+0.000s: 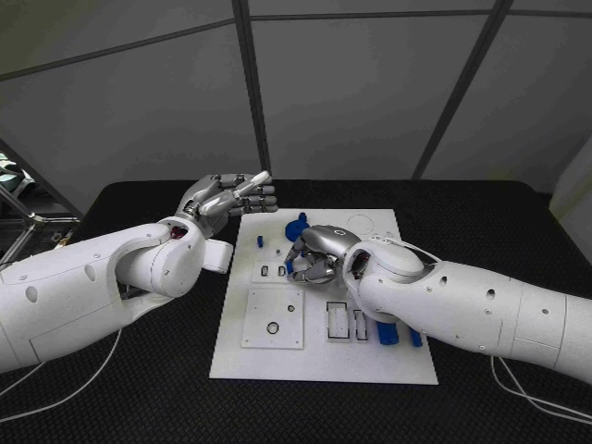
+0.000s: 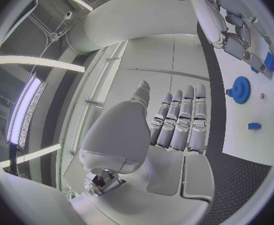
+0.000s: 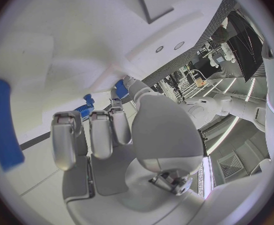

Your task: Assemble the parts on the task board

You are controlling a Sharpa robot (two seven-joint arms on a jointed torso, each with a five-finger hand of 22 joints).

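Progress looks early: task board [image 1: 326,361] mid-desk has loose blue parts [image 1: 387,331] lying around, right robot hand [image 1: 317,256] curls over one, grip unclear, left robot hand [image 1: 227,197] spread, empty.

The white task board [image 1: 326,356] lies flat under the right hand [image 1: 326,252]. A blue gear [image 1: 296,228] stands just beyond that hand; blue parts [image 1: 400,335] lie beside its wrist.

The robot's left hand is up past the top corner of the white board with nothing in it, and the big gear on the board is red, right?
Not quite: the gear is blue, not red, as the left wrist view shows. The rest holds: the left hand is empty beyond the white board's far corner.
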